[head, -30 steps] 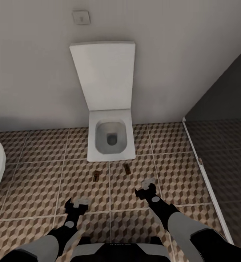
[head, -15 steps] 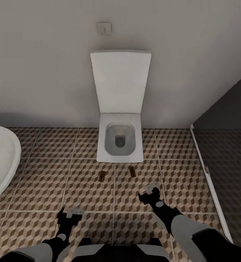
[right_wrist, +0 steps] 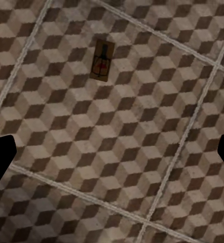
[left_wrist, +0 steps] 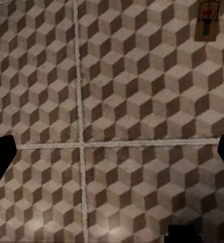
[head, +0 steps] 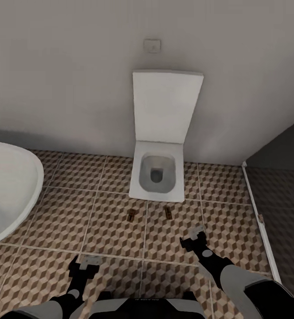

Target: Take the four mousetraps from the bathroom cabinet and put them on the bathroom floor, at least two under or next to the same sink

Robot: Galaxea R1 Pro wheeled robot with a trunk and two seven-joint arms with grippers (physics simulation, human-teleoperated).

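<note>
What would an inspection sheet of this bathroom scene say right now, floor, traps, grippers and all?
Surface: bathroom floor, cube-pattern tiles, pale grout.
Job's things: two mousetraps lie flat on the tiles before the toilet, left mousetrap and right mousetrap, apart from each other.
Clutter: nothing seen.
Grippers: left gripper and right gripper hover above the tiles, both open and empty.
Cables: nothing seen.
Surroundings: white square toilet with raised lid against the wall, a wall plate above it, white bathtub at left, dark partition at right.
</note>
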